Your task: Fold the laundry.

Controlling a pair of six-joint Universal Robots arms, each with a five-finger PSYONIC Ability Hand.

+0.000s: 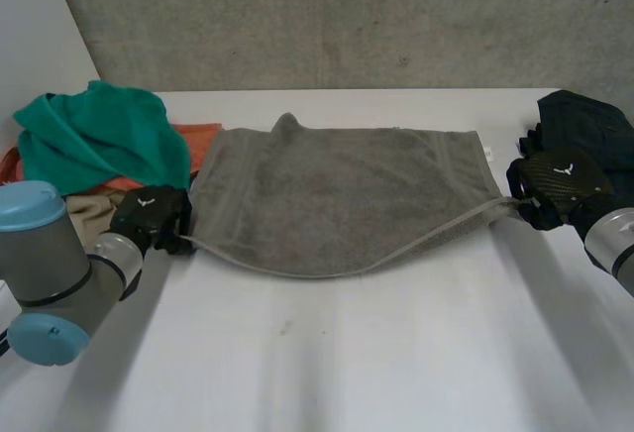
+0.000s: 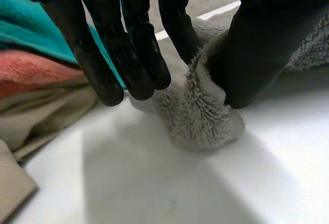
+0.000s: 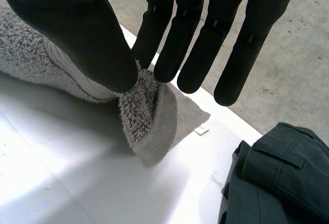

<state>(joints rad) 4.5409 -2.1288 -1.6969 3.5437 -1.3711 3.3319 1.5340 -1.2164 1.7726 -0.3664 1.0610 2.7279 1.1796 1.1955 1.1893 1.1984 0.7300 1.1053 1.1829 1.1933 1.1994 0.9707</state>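
**Towel pinched at both near corners**

Grey towel (image 1: 337, 189) lies mid-table (image 1: 317, 363). Left hand (image 1: 149, 216) pinches its near left corner between thumb and finger, and right hand (image 1: 560, 182) pinches the near right corner likewise. Risk: a shallow pinch slips and the edge sags unevenly. Possibly one layer gripped, hard to tell. Dark garment (image 1: 594, 125) cut off.

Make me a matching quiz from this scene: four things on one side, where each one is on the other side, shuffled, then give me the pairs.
Things:
1. grey towel
2. green cloth
3. dark garment
4. left hand

Places:
A. heaped at the left end of the table
B. pinching the grey towel's near left corner
C. spread across the table's middle
D. at the table's right end, just behind the right hand

Pairs: 1-C, 2-A, 3-D, 4-B.
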